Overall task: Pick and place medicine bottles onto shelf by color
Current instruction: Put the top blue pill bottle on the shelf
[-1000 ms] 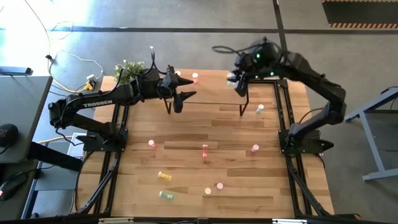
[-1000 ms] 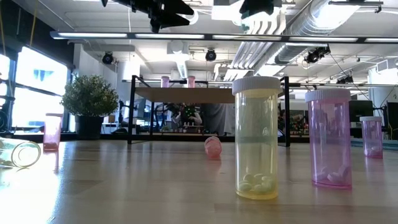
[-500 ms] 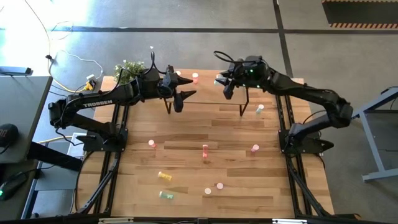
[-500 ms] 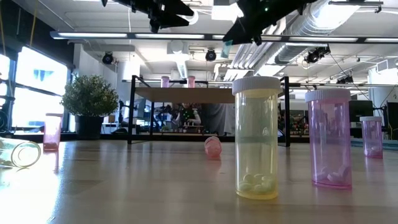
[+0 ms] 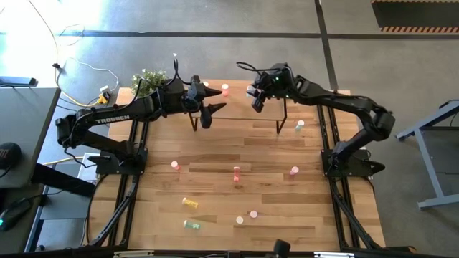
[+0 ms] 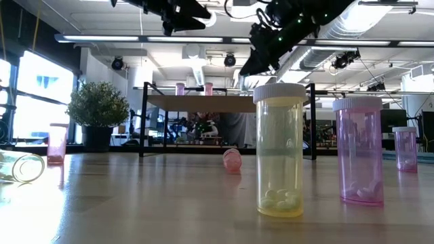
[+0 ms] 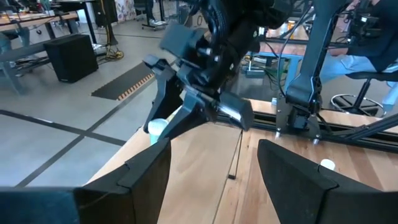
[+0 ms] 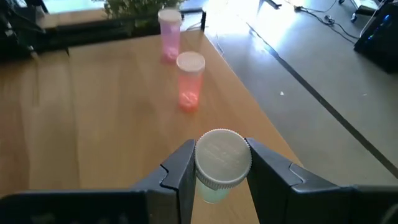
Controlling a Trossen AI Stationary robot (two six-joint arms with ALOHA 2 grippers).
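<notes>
- Right gripper [image 8: 217, 171] is above the shelf [image 5: 237, 107], over its right half, pinching 1 pale green bottle [image 8: 217, 163] by the sides just under the white cap.
- Left gripper [image 5: 208, 115] is above the shelf's left end with its fingers spread and nothing between them.
- On the shelf: 2 bottles at its far edge, 1 pink [image 8: 169, 34] and 1 red-orange [image 8: 190, 79], both upright and near each other.
- The shelf stands along the far edge of the table [image 5: 215, 208], between the two arms.
- On the table, from the high view: 8 bottles.
- 1 green-tinted bottle [image 5: 299, 125] stands just right of the shelf's right legs.
- 3 pinkish bottles sit in a row across the table's middle: left [image 5: 174, 165], centre [image 5: 237, 174], right [image 5: 294, 171].
- Toward the near edge: 1 yellow [image 5: 190, 203] and 1 green [image 5: 191, 225], both lying down, plus 1 yellow and 1 pink bottle, upright and close together.
- 1 potted plant [image 5: 149, 80] stands at the far left corner.
</notes>
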